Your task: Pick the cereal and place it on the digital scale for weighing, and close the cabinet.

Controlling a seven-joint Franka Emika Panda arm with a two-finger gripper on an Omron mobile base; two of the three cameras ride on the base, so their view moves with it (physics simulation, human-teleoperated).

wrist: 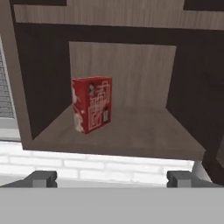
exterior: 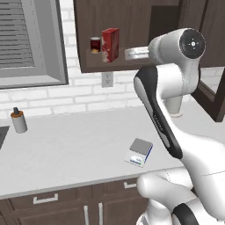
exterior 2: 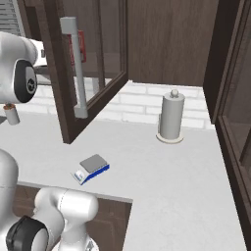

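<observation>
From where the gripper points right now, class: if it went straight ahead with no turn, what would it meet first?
The gripper, fingers spread, faces the open cabinet. Straight ahead lies bare shelf to the right of the cereal, so it would probably pass beside the box and reach the back wall first. Depth is unclear, though.

Cereal, scale and cabinet.
Red cereal (wrist: 92,104) upright on cabinet (wrist: 131,135) shelf, frame centre-left; door open; scale (exterior: 139,152) flat, lower centre.

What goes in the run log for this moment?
gripper: open, empty | cereal: upright on cabinet shelf | digital scale: bare on counter | door open
</observation>
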